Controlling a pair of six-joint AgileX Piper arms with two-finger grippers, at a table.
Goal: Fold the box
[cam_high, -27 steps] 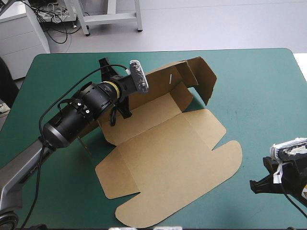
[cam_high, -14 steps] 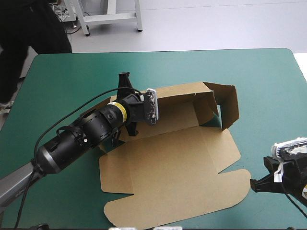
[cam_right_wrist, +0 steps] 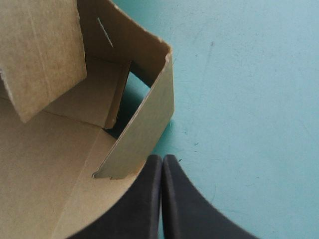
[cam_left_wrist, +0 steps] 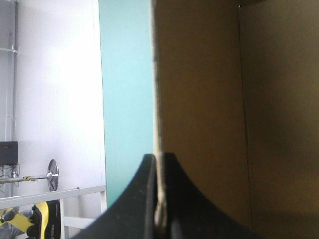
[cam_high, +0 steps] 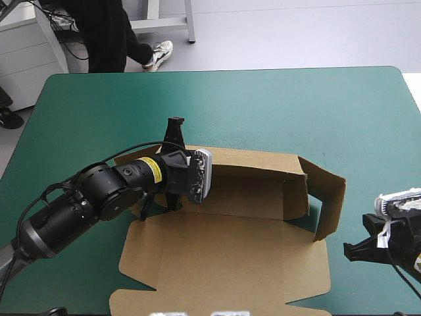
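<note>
The table [cam_high: 342, 112] sits under its teal-green cover, rounded far corners showing, and beyond its far edge runs a pale grey floor [cam_high: 296, 33], smooth and evenly lit. A white drawer cabinet [cam_high: 29, 62] stands off the far left corner, dark cables [cam_high: 64, 25] trailing beside it, with pale metal frame legs [cam_high: 190, 21] just along.

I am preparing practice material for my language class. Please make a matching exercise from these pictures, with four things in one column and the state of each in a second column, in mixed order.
Things:
1. left gripper
2. right gripper
3. far wall
4. wide near panel

States:
A. lies flat on the table
B. shut, holding nothing
C. stands raised
D. shut on the box

Pairs: 1-D, 2-B, 3-C, 4-A
</note>
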